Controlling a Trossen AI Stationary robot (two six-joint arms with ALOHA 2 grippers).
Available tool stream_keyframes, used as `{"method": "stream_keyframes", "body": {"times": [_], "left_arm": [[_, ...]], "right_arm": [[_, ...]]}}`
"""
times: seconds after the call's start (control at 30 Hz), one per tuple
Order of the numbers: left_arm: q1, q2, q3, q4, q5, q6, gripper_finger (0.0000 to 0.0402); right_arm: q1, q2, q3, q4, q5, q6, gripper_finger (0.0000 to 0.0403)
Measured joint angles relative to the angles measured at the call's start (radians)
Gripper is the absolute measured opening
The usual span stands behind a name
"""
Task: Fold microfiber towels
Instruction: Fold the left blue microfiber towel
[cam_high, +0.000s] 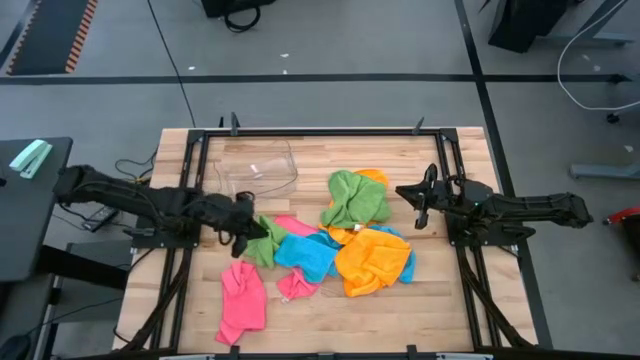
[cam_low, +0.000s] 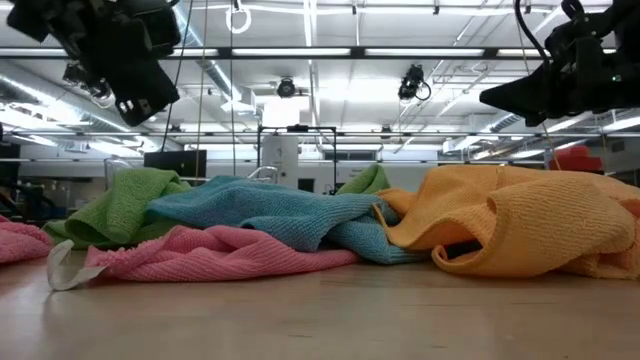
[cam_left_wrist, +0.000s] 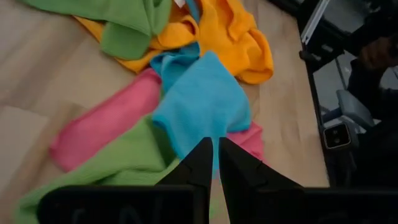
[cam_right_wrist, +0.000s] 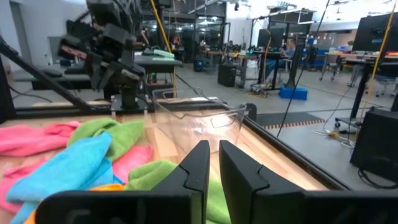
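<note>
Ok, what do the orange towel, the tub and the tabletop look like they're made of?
Orange towel: soft knitted or looped cloth, matte; fine ribbed texture shows in the low view, likely microfiber.
Tub: clear, glossy, probably rigid plastic; the floor shows through its walls.
Tabletop: light wood planks with visible grain and seams, low sheen.

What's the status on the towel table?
Left gripper over the towel pile, jaws near shut, empty. Right gripper beside it, idle. One pink towel apart. No towel folded.
</note>
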Motion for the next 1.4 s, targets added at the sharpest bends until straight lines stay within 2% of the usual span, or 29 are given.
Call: {"method": "stream_keyframes", "body": {"times": [0.4, 0.57, 0.67, 0.83, 1.03, 1.17, 1.4], "left_arm": [[-0.061, 0.314, 0.196, -0.048, -0.051, -0.002, 0.0039], [-0.094, 0.428, 0.289, -0.176, -0.051, 0.003, 0.0072], [-0.123, 0.505, 0.369, -0.272, -0.061, 0.062, 0.0104], [-0.216, 0.648, 0.521, -0.470, -0.207, 0.219, 0.0139], [-0.309, 0.794, 0.641, -0.631, -0.326, 0.330, 0.0149], [-0.336, 0.852, 0.672, -0.646, -0.383, 0.365, 0.0162], [-0.368, 0.938, 0.686, -0.664, -0.413, 0.446, 0.0204]], "right_arm": [[0.000, 0.000, 0.000, -0.048, -0.002, 0.047, 0.0044], [0.000, 0.004, 0.000, -0.058, -0.008, 0.055, 0.0044], [0.000, 0.013, 0.000, -0.071, -0.012, 0.061, 0.0044], [0.000, 0.025, 0.000, -0.095, -0.012, 0.070, 0.0044], [0.000, 0.031, 0.000, -0.090, -0.012, 0.069, 0.0044], [0.000, 0.031, 0.000, -0.090, -0.012, 0.068, 0.0044], [0.000, 0.031, 0.000, -0.090, -0.012, 0.068, 0.0044]]}}
